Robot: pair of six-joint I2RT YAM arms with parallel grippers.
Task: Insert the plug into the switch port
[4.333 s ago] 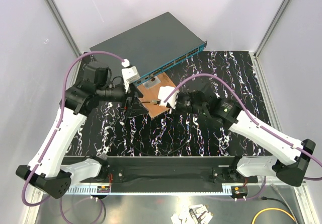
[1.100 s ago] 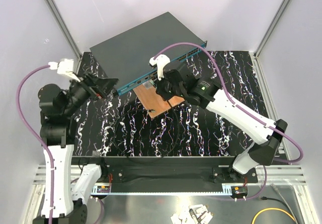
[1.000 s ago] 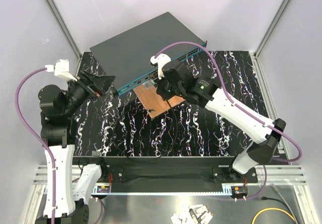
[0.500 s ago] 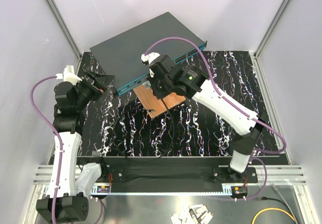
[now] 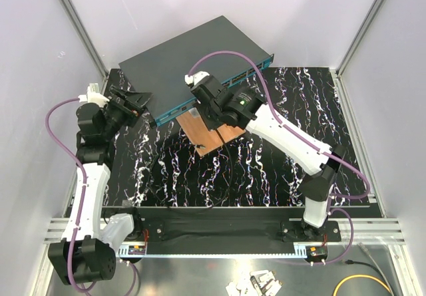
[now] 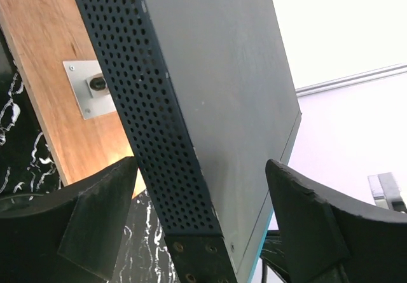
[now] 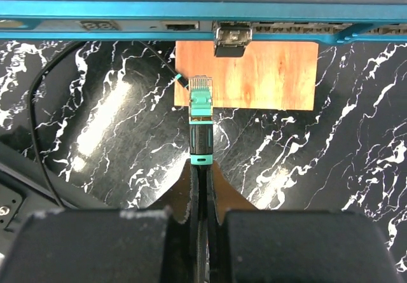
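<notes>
The switch (image 5: 193,56) is a flat dark-grey box with a teal front strip (image 7: 191,9) carrying a row of ports (image 7: 181,24). My right gripper (image 7: 200,176) is shut on the black cable just behind the plug (image 7: 201,87), a clear connector with a teal and black boot. The plug points at the strip and stops a short way below it, outside any port. In the top view the right gripper (image 5: 200,115) hides the plug. My left gripper (image 6: 200,232) is open, with one finger on each side of the switch's perforated side wall (image 6: 152,137), at the box's left corner (image 5: 136,100).
A wooden board (image 7: 254,73) lies on the black marbled table under the strip and also shows in the top view (image 5: 216,136). A metal socket fitting (image 7: 232,40) sits at its top edge. A thin black cable (image 7: 38,137) loops at the left.
Only the left gripper has left the wooden board. The left one swung up to the switch's left corner. The right one moved up and left with the plug, close to the teal strip.
</notes>
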